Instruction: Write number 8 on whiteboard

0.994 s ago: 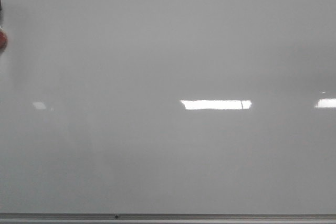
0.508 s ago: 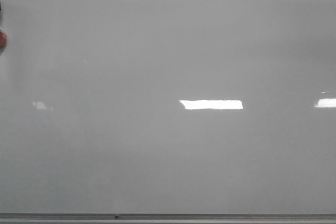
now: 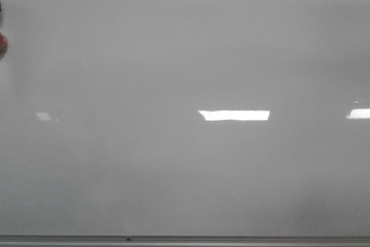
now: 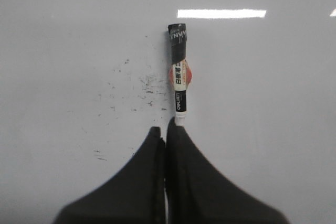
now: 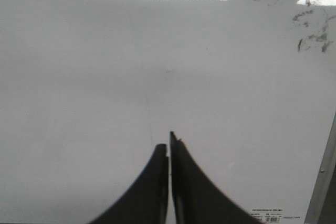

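Left gripper (image 4: 167, 132) closed, empty, just short of marker (image 4: 179, 72) on whiteboard (image 3: 185, 172); black cap lettering showing "MAN", rest unreadable. Right gripper (image 5: 169, 148) pinching closed, empty. Small sticker (image 5: 269, 216) illegible. No figure 8 showing.

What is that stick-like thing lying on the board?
Look at the big pale whiteboard. Just past the closed left tool lies a marker pen, black at the far end, with a white printed label and a red-orange spot. Nearby are only faint ink smudges.

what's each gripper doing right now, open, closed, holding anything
Left gripper: closed, holding nothing.
Right gripper: closed, holding nothing.
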